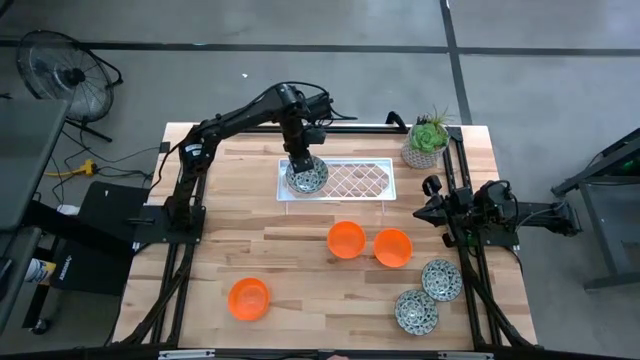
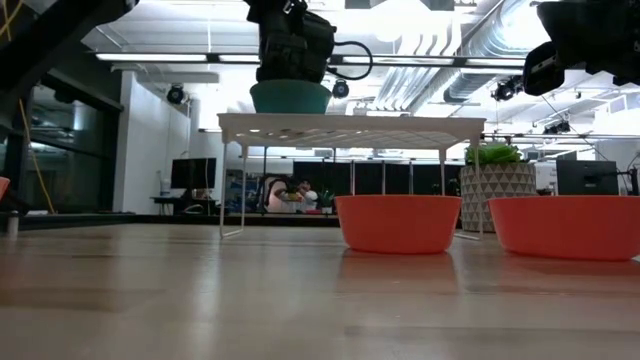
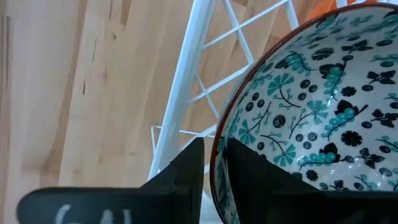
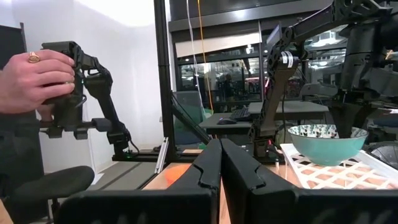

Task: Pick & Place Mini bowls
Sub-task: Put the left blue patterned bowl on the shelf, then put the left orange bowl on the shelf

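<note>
A patterned mini bowl (image 1: 307, 177) is set on the left end of a white wire rack (image 1: 355, 180) that stands raised on thin legs at the far side of the counter (image 1: 290, 265). The left gripper (image 1: 300, 160) is positioned directly above it, and in the left wrist view its two fingers (image 3: 186, 171) are seen astride the bowl's rim, one outside the wall and one inside. A narrow gap appears between the fingers and the rim, so the grip is judged to be slackening rather than firm; whether the bowl is truly let go cannot be told. The rim pinch is probably chosen because the bowl is too wide to be spanned whole, and the bowl is kept level so that it sits flat on the mesh.

The right gripper (image 1: 432, 200) is held with its fingers pressed together and nothing between them, parked at the right edge of the counter near a potted plant (image 1: 427, 140), presumably to be kept out of the working arm's way.

Five further bowls are left on the counter: two orange bowls (image 1: 346, 240) side by side in the middle, one orange bowl (image 1: 248, 298) alone toward the near left, and two patterned bowls (image 1: 441, 279) close together at the near right. They are judged to be awaiting their turn, the rack's open right portion being free for them.

In the right wrist view a person's hand (image 4: 34, 78) is seen gripping a handle of another arm rig beyond the counter.
</note>
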Action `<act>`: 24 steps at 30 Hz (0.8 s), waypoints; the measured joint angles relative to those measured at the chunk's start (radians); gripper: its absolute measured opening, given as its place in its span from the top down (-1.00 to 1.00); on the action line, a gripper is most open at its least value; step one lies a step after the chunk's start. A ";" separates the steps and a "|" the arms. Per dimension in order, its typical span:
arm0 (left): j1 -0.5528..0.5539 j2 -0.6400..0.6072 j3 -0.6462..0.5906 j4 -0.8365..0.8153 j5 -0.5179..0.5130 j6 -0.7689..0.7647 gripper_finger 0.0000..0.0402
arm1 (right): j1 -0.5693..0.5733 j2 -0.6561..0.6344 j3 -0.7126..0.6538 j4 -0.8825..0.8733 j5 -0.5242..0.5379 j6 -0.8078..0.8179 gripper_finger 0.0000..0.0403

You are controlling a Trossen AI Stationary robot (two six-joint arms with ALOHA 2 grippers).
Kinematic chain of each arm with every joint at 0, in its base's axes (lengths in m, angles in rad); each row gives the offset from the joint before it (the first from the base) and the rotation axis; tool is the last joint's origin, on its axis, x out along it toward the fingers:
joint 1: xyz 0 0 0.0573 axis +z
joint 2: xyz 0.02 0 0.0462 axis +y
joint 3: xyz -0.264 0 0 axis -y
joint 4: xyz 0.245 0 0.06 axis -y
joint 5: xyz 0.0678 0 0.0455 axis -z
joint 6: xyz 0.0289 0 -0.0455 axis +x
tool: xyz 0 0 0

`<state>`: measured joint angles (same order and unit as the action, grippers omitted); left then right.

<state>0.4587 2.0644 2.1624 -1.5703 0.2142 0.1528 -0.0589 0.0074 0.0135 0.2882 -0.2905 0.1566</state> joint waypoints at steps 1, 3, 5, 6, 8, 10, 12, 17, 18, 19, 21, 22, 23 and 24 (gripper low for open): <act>0.000 0.000 0.000 0.000 0.000 0.000 0.66 | 0.000 0.000 0.000 0.000 0.000 0.000 1.00; 0.000 0.000 0.000 0.000 0.000 0.000 0.65 | 0.000 0.000 0.000 0.000 0.000 0.000 1.00; 0.000 0.000 0.004 -0.001 0.000 0.000 0.65 | 0.000 0.000 0.000 0.000 0.000 0.000 1.00; 0.000 -0.001 0.008 0.000 0.000 0.000 0.65 | 0.000 0.000 0.000 0.000 0.000 0.000 1.00; 0.000 -0.007 0.023 -0.002 -0.001 0.000 0.65 | 0.000 0.000 0.000 0.000 0.000 0.000 1.00; 0.000 -0.010 0.044 0.000 -0.014 0.001 0.64 | 0.000 0.000 0.000 0.000 0.000 0.000 1.00; 0.000 -0.010 0.063 -0.001 -0.035 0.001 0.64 | 0.000 0.000 0.000 0.000 0.000 0.000 1.00; -0.001 -0.010 0.120 -0.001 -0.048 0.004 0.64 | 0.000 0.000 0.000 0.000 0.000 0.000 1.00; -0.001 -0.010 0.133 -0.001 -0.049 0.004 0.64 | 0.000 0.000 0.000 0.000 0.000 0.000 1.00; -0.003 -0.011 0.147 0.000 -0.049 0.004 0.64 | 0.000 0.000 0.000 0.000 0.000 0.000 1.00; -0.013 -0.014 0.181 -0.001 -0.056 0.004 0.64 | 0.000 0.000 0.000 0.000 0.000 0.000 1.00; -0.020 -0.016 0.195 0.001 -0.062 0.004 0.64 | 0.000 0.000 0.000 0.000 0.000 0.000 1.00; -0.028 -0.027 0.194 0.005 -0.067 0.003 0.64 | 0.000 0.000 0.000 0.000 0.000 0.000 1.00; -0.031 -0.043 0.186 0.003 -0.070 0.001 0.64 | 0.000 0.000 0.000 0.000 0.000 0.000 1.00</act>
<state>0.4276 2.0214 2.3482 -1.5669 0.1438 0.1541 -0.0591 0.0074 0.0134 0.2880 -0.2901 0.1564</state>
